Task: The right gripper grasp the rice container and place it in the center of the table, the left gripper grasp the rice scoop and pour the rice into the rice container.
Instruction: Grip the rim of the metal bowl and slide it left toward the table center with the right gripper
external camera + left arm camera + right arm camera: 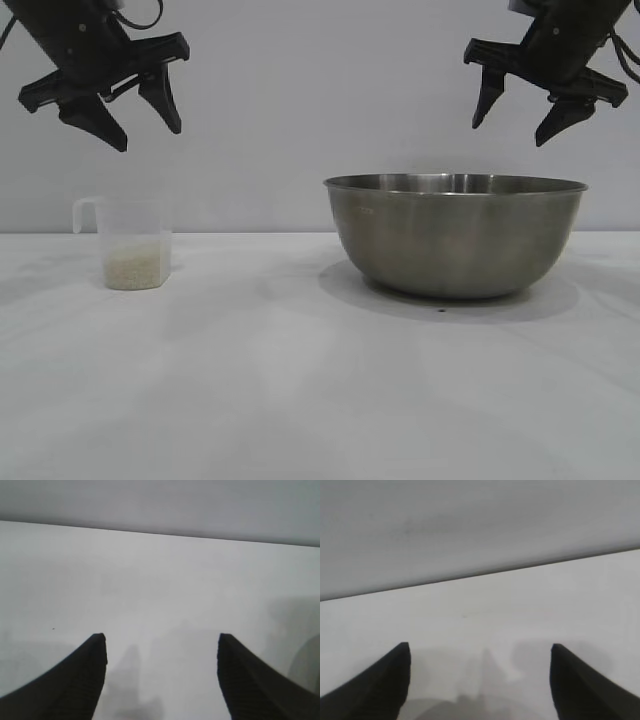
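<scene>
From outside, you have one rice scoop (135,245) upright at the table's (300,380) left, handle pointing left, rice (135,268) in its bottom. One rice container (455,235) sits mouth-up, right of centre. The left gripper (145,118) and right gripper (520,118) hang high, spread, empty. Your wrist views show only parted fingers (75,680) (375,680) over bare table.

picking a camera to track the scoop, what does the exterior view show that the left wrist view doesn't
Only the exterior view shows the scoop with rice in its bottom, the bowl to its right, and the right hand open above the bowl.

Only the left wrist view shows the inner faces of the left hand's fingers close up, spread over bare table.

Both show the left hand open and raised, holding nothing, and the white table.
</scene>
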You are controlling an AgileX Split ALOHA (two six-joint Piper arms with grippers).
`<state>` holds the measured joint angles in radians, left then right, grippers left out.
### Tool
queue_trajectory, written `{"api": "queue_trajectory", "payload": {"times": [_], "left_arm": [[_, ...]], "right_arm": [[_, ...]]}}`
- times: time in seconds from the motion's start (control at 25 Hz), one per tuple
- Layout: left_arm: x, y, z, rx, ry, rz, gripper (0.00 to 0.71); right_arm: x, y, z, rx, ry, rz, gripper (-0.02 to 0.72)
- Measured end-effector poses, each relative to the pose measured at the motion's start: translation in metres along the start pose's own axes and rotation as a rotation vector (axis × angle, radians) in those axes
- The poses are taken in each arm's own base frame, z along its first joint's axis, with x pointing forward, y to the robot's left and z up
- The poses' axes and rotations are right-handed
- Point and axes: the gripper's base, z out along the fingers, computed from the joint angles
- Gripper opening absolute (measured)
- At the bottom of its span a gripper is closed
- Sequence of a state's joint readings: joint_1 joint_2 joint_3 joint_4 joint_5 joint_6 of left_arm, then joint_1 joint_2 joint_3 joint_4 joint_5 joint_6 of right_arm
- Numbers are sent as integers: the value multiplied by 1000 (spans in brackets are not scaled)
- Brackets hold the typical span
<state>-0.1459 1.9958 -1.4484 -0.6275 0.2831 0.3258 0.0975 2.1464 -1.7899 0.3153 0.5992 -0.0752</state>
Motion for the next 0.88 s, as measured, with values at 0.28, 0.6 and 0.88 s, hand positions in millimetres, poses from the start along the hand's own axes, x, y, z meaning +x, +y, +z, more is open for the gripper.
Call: {"api": "queue_trajectory", "payload": {"times": [0.28, 0.6, 0.88], "left_arm": [[0, 0, 0, 0, 0, 2, 459], [0, 0, 0, 0, 0, 2, 459], [0, 0, 0, 1, 2, 2, 459]], "right_arm": [[-8, 5, -24, 27, 180, -104, 533], [5, 8, -41, 20, 437, -116, 533], [6, 8, -42, 19, 453, -116, 533]]}}
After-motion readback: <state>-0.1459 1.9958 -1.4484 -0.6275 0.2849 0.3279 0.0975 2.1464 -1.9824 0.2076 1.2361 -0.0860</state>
